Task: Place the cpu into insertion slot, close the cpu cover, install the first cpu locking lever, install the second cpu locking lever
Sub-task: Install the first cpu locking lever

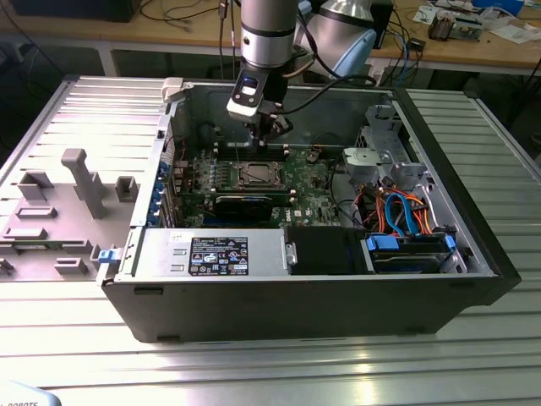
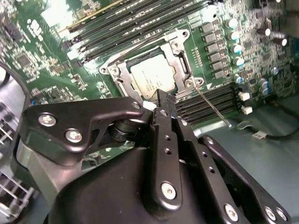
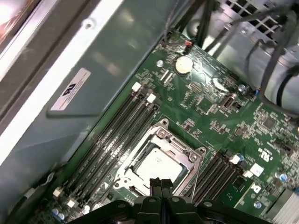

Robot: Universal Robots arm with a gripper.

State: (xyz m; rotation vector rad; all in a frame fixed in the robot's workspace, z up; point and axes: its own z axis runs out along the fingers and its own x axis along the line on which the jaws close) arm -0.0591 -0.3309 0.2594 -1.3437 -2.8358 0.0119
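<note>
one gripper (image 3: 161, 184), fingers closed together and empty, hangs just over the insertion slot (image 1: 244, 176) mid circuit board (image 3: 210, 116); the cpu (image 3: 156, 164) lies inside under the cpu cover (image 2: 180, 58). a thin locking lever (image 2: 211, 106) juts out; pressing near its tip seems wisest.

Robotics lab (or workshop), cable-strewn workbench (image 1: 68, 34), slatted aluminium table (image 1: 254, 364)

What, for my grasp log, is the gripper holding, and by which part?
Nothing. The gripper has its fingers shut against each other with nothing between them, the tips beside the metal cover that lies over the chip.
</note>
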